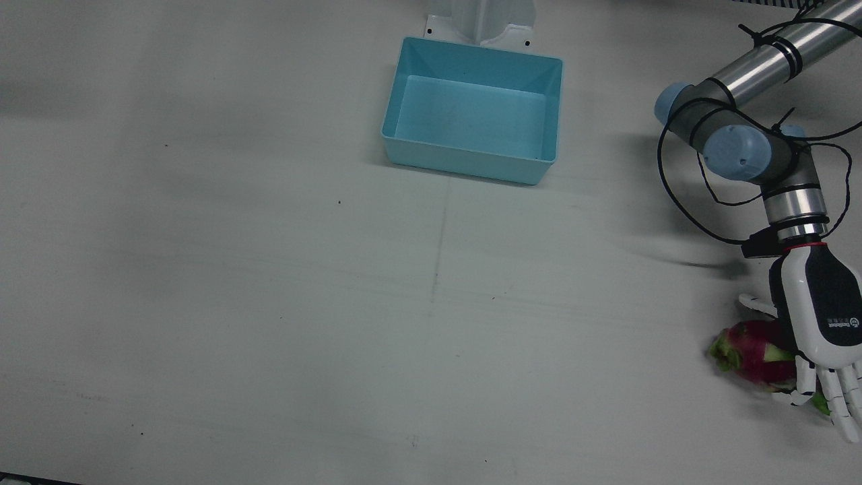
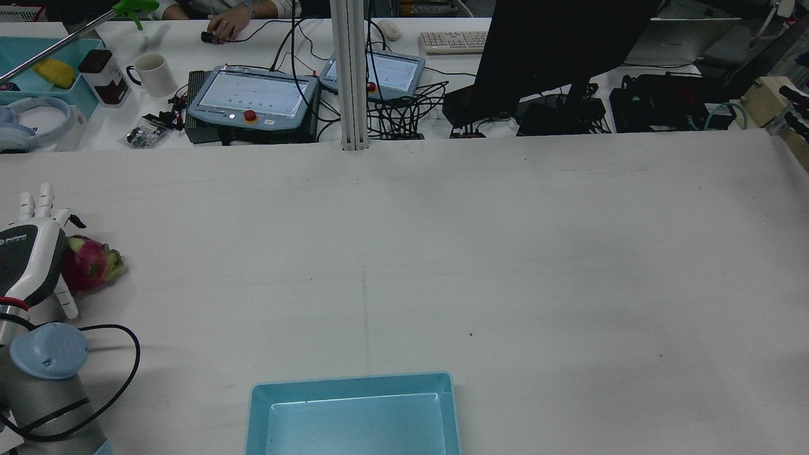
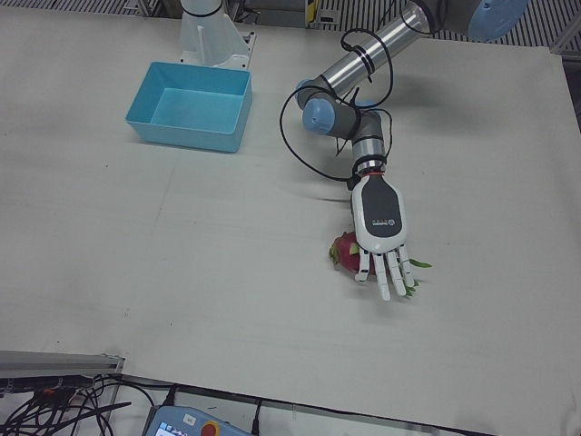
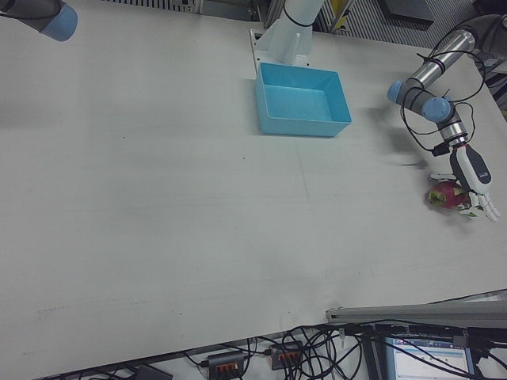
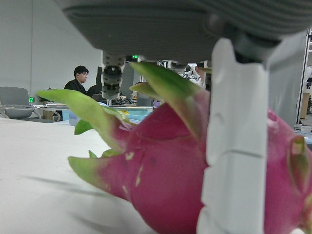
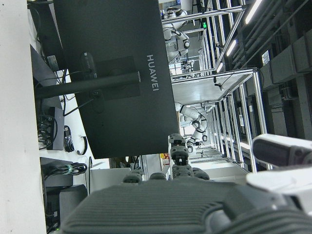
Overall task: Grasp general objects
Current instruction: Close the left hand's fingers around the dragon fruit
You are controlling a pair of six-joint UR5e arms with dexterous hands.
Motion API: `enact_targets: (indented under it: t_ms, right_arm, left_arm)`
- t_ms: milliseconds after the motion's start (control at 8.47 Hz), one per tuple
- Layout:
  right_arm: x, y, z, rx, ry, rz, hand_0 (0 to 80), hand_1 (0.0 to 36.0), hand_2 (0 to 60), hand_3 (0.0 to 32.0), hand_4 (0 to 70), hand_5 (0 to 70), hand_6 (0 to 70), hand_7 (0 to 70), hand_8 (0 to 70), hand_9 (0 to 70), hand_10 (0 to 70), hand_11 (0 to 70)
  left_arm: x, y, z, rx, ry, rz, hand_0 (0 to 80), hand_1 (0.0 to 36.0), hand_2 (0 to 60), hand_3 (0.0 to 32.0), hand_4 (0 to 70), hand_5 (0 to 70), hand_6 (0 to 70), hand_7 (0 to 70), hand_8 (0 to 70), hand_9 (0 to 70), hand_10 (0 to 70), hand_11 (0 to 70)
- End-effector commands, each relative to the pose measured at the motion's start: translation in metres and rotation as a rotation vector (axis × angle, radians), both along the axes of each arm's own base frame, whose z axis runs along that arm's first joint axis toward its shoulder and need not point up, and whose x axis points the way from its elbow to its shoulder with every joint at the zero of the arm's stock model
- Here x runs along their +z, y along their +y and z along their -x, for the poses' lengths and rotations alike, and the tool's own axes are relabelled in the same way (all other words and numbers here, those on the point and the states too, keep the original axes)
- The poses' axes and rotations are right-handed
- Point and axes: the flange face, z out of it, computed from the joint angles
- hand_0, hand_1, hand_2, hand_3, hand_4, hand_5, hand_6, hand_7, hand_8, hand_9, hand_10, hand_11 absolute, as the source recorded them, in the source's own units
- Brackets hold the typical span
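Note:
A pink dragon fruit (image 1: 751, 350) with green scales lies on the white table on my left side; it also shows in the rear view (image 2: 88, 265) and the left-front view (image 3: 343, 249). My left hand (image 1: 821, 316) lies over it, palm down, fingers stretched out and apart, thumb on the other side of the fruit. In the left hand view the fruit (image 5: 161, 180) fills the frame with one white finger (image 5: 234, 146) against its side. My right hand (image 6: 175, 200) shows only in its own view, raised and holding nothing.
A light blue bin (image 1: 471, 165) with nothing in it stands at the table's middle near the pedestals, far from the fruit. A black cable loops around the left arm's wrist (image 1: 781, 195). Monitors and desks stand beyond the table's far edge (image 2: 556, 63).

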Motion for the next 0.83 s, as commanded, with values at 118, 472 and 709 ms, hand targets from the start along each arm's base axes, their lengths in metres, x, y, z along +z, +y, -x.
enact_targets:
  t_ms: [118, 472, 709]
  right_arm:
    - [0.0, 0.0, 0.0, 0.001, 0.0, 0.001, 0.0, 0.0, 0.0, 0.0, 0.0, 0.0, 0.0, 0.0, 0.0, 0.0, 0.0, 0.0]
    - [0.001, 0.0, 0.0, 0.0, -0.001, 0.003, 0.0, 0.0, 0.0, 0.0, 0.0, 0.0, 0.0, 0.0, 0.0, 0.0, 0.0, 0.0]
    - [0.001, 0.0, 0.0, 0.0, -0.001, 0.002, 0.0, 0.0, 0.0, 0.0, 0.0, 0.0, 0.0, 0.0, 0.0, 0.0, 0.0, 0.0]
  left_arm:
    - [0.003, 0.001, -0.002, 0.004, -0.008, 0.004, 80.0, 36.0, 24.7, 10.4, 0.0, 0.0, 0.0, 0.0, 3.4, 0.4, 1.5, 6.4]
    - [0.016, 0.0, -0.004, 0.004, -0.016, 0.008, 80.0, 36.0, 28.2, 7.2, 2.1, 0.0, 0.0, 0.0, 3.7, 0.9, 1.7, 6.7]
    - [0.015, -0.002, -0.005, 0.003, -0.015, 0.007, 80.0, 36.0, 29.5, 3.8, 3.3, 0.0, 0.0, 0.0, 4.1, 1.5, 2.1, 7.3]
